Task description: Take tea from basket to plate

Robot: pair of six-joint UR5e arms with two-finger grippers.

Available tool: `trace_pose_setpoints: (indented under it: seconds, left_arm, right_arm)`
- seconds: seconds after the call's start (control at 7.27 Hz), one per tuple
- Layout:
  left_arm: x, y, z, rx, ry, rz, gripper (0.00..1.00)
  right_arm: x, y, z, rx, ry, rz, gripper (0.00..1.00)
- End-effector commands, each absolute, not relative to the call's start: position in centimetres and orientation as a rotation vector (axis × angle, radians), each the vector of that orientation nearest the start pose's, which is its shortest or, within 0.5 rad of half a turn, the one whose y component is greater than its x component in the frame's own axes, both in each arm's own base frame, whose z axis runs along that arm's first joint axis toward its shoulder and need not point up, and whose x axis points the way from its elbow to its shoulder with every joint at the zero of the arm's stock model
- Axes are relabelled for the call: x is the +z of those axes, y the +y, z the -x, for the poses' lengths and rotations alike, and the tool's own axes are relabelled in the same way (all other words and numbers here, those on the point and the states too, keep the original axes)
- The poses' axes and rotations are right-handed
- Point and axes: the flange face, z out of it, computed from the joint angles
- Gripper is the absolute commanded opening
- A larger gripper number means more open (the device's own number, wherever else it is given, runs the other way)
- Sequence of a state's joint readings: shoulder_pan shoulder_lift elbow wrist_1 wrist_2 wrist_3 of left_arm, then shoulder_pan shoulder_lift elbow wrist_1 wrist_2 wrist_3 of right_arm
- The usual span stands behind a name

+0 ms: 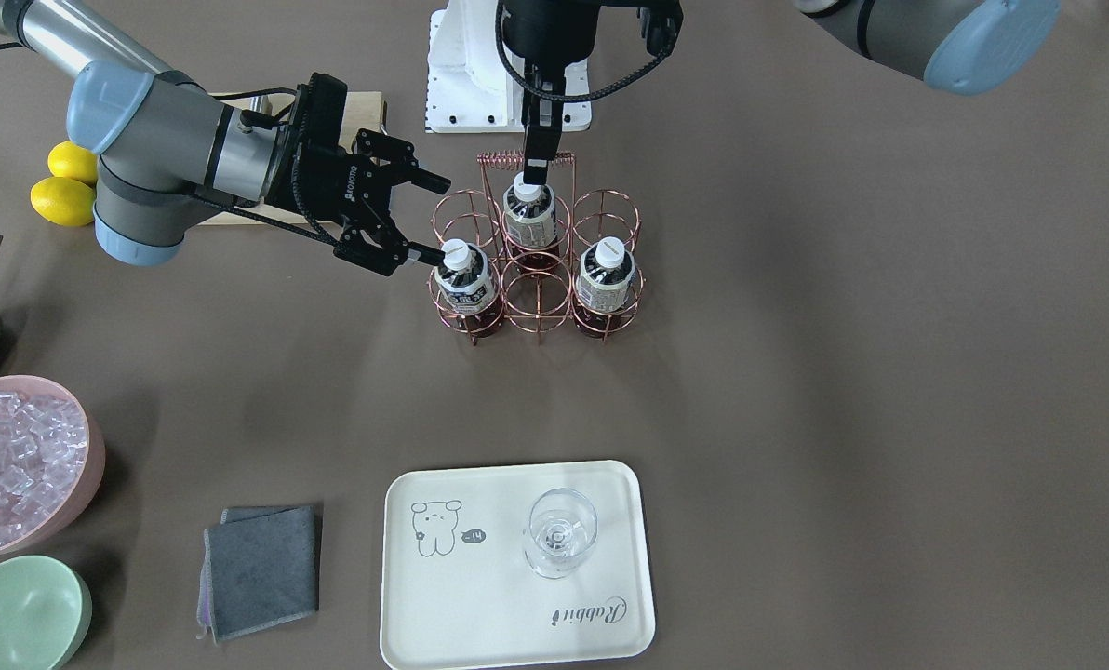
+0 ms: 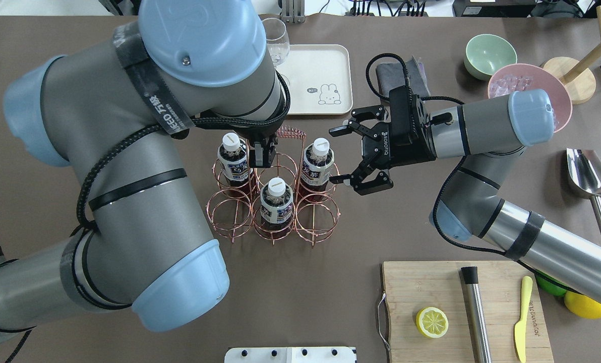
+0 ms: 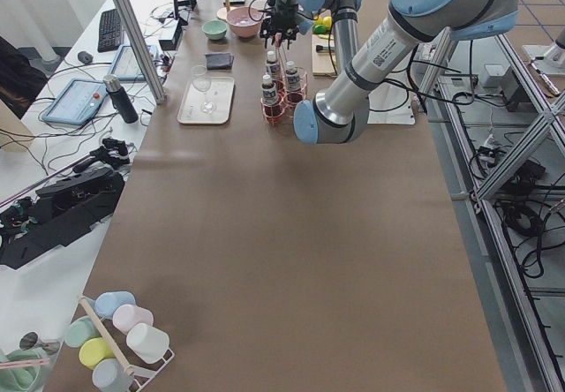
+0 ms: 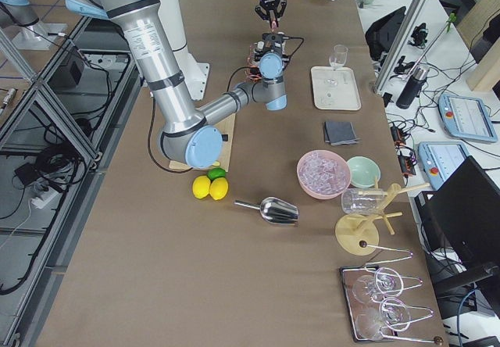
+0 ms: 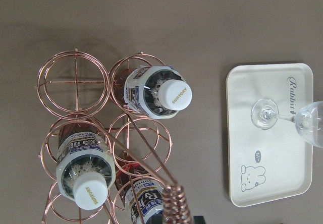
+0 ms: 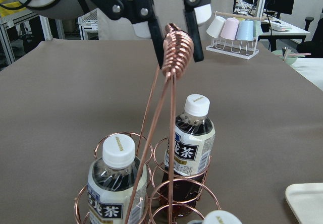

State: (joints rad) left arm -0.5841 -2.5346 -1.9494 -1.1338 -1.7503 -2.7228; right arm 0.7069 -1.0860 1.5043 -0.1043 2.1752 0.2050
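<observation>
where the basket (image 1: 538,272) stands mid-table, we count six wire rings in two rows of three, three of them filled. tea (image 1: 464,279) sits upright in the corner ring on the operators' side, toward the robot's right. white cap (image 1: 457,253) is on, with dark liquid below a pale label. second bottle (image 1: 606,274) is in the other corner ring of that same row. third bottle (image 1: 528,214) is in the middle ring of the row nearer the robot.

right gripper (image 1: 435,217) lies level, pointed at the tea from the side, fingers spread wide and gripping nothing. one fingertip (image 1: 427,256) is just beside the cap; we cannot tell whether it touches. the other finger stands off toward the robot's side of the bottle.

left gripper (image 6: 177,56) comes straight down over the basket. seen from the right wrist, its two fingers are pinched against either side of the coiled handle (image 2: 291,134), so we log it as closed on the basket by its handle.

plate (image 1: 480,614) lies well apart from the basket, toward the operators' edge. stemmed glass (image 1: 560,532) stands upright on it. folded grey cloth (image 1: 261,569) lies on the table near the plate.
</observation>
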Motion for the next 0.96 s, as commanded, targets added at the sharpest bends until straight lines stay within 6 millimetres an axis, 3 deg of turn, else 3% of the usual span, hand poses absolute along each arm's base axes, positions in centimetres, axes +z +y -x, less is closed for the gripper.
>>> trace_pose_setpoints:
  seconds: [0.0,0.28,0.69,0.83]
  left_arm:
    - [0.4,-41.4,-41.6,-1.519,0.917,0.461,0.0]
    - [0.2,-41.3,-41.7,-1.517,0.919,0.463,0.0]
    - [0.1,-41.3,-41.5,-1.517,0.921,0.464,0.0]
    - [0.1,-41.3,-41.5,-1.517,0.921,0.464,0.0]
  right_arm:
    - [25.2,-46.2,41.8,-0.954,-1.299,-1.423,0.99]
    - [26.6,-47.2,42.4,-0.921,-1.267,-1.404,0.99]
    - [26.6,-46.9,42.9,-0.9,-1.289,-1.381,0.98]
    - [26.3,-46.6,42.9,-0.897,-1.3,-1.377,0.86]
